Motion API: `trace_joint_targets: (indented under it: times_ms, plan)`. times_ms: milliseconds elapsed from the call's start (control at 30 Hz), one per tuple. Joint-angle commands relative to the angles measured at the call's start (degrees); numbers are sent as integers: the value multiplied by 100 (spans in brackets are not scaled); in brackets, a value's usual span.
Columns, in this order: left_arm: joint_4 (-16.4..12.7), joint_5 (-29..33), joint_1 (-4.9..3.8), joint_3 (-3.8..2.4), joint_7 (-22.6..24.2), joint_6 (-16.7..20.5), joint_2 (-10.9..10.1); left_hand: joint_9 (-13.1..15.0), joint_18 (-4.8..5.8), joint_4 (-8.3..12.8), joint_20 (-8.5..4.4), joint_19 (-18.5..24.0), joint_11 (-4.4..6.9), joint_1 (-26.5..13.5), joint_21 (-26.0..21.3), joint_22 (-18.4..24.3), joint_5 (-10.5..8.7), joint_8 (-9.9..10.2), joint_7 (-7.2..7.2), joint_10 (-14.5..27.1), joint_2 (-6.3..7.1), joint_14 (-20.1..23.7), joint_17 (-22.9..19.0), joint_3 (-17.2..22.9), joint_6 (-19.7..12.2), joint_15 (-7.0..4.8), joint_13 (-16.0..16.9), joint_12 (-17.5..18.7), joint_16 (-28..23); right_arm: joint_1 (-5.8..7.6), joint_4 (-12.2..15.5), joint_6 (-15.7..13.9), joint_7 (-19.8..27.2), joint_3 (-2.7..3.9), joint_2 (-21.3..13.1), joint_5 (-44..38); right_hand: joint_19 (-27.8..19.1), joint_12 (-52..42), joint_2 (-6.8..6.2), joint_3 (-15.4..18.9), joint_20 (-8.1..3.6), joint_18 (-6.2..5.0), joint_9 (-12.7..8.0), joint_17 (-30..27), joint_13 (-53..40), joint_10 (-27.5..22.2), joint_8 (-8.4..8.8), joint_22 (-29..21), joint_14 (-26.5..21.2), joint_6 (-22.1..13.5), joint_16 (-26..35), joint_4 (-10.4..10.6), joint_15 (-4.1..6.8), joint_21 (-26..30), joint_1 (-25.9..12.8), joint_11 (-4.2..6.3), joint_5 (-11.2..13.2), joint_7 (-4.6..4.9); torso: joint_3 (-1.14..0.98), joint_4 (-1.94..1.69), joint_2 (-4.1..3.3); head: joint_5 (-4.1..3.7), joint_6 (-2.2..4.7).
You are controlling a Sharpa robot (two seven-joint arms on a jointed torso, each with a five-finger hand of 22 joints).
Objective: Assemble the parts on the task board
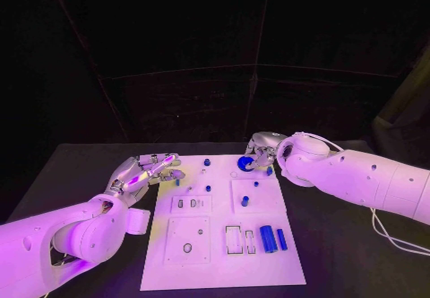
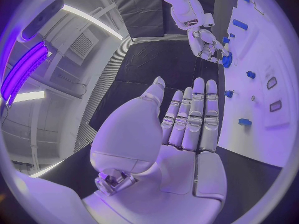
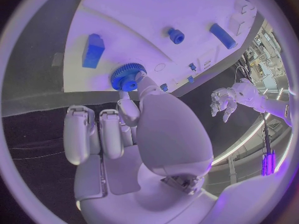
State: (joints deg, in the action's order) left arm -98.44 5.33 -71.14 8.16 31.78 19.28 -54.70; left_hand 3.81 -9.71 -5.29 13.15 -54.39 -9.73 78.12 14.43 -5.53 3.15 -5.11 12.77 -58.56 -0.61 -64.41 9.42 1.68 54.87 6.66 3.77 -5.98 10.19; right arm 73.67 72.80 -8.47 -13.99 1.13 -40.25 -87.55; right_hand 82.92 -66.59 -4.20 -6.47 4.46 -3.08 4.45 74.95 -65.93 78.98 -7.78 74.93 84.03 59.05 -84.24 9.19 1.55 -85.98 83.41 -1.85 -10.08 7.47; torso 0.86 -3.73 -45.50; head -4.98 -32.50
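Pinching a blue gear [image 3: 126,77] at the task board's [image 1: 224,273] far edge, the right hand [image 1: 261,151] holds it.

No legible text, labels, brands, numbers or signs appear in any view — the task board [image 1: 224,248], the blue parts and both arms carry no readable markings.

The left arm is stretched forward from the near left. Its left hand [image 1: 146,172] is held flat, with the fingers [image 2: 194,115] straight and close together and the thumb set a little apart. Nothing is held in it. The right arm is bent in from the right side. On the right hand [image 1: 261,151], the thumb and a fingertip pinch the blue gear, and the other fingers are curled in.
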Motion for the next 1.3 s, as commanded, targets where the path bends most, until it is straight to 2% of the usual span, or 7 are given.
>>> trace_joint_targets:
  times_ms: [33, 167, 300, 500, 633, 933, 1300]
  plan:
    - [-9, -15, -8, -4, -4, -90, -2, -6, -83, 51, 15, -19, -9, 13, -23, 9, 11, 23, 10, -25, -54, 24, 8, 8, 27, 28, -5, 16, -31, -12, 38, -192, 66, -13, 6, -171, 67, -151, 140, -101, -1, 99, 37, 236, -155, 96, -86, 587, 359, 203, -46, -14, 66, -40, 62, 26, -44, -93, -2, 3, 1, -2, -5]
    - [-11, -15, -8, -4, -12, -97, -5, -6, -83, 51, 15, -19, -9, 13, -23, 9, 11, 23, 10, -25, -54, 24, 8, 8, 27, 28, -5, 16, -31, -13, 127, -463, 169, -13, 7, -183, 106, -261, 177, -205, -30, 111, 43, 273, -284, 153, -98, 645, 365, 313, -61, -24, 94, -64, 5, 59, -132, -133, -3, -1, -2, -1, -3]
    - [-14, -15, -8, -4, -15, -99, -11, -6, -83, 56, 15, -19, -8, 17, -25, 10, 11, 25, 11, -25, -57, 24, 9, 10, 26, 28, -6, 18, -34, -13, 235, -590, 203, -13, -7, -180, 115, -274, 168, -257, -46, 115, 38, 281, -314, 160, -79, 660, 366, 348, -63, -13, 107, -70, -77, 69, -167, -144, -1, -6, 1, -3, -10]
    - [-22, -15, -8, -4, -19, -104, -17, -6, -83, 66, 15, -20, -9, 23, -27, 13, 11, 29, 10, -25, -63, 24, 11, 14, 27, 28, -6, 22, -39, -13, 615, -1034, 165, -12, -42, -208, 146, -265, 111, -358, -58, 125, 17, 313, -341, 152, -16, 708, 370, 351, -75, -24, 112, -90, -181, 70, -290, -142, 2, 3, 2, 39, -4]
    - [-23, -15, -8, -5, -19, -107, -14, -6, -83, 75, 15, -21, -9, 29, -30, 16, 12, 31, 10, -26, -69, 24, 13, 18, 28, 28, -6, 26, -44, -13, 773, -1169, 78, -11, 52, -359, 157, -250, 82, -380, -58, 129, 10, 326, -337, 145, 4, 725, 372, 347, -79, -29, 110, -96, -211, 67, -313, -137, 2, -5, 0, 37, 4]
    - [-25, -15, -9, -5, -20, -108, -7, -6, -83, 85, 16, -22, -9, 36, -33, 18, 12, 35, 9, -26, -75, 23, 16, 21, 28, 27, -6, 30, -49, -12, 664, -936, -89, -12, 597, -709, 161, -213, 69, -397, -57, 131, 6, 329, -308, 127, 18, 732, 373, 343, -80, -30, 108, -99, -229, 64, -308, -134, 11, -25, -3, 54, -12]
    - [-27, -16, -13, -6, -16, -109, -4, -6, -83, 85, 16, -22, -9, 36, -33, 18, 12, 35, 9, -26, -75, 23, 16, 21, 28, 27, -6, 30, -49, -16, 371, -547, -160, -56, 1073, -876, 164, -123, 31, -458, -49, 132, -11, 326, -249, 78, 72, 739, 370, 317, -76, -43, 96, -101, -291, 47, -230, -114, 0, -2, -3, 84, -41]
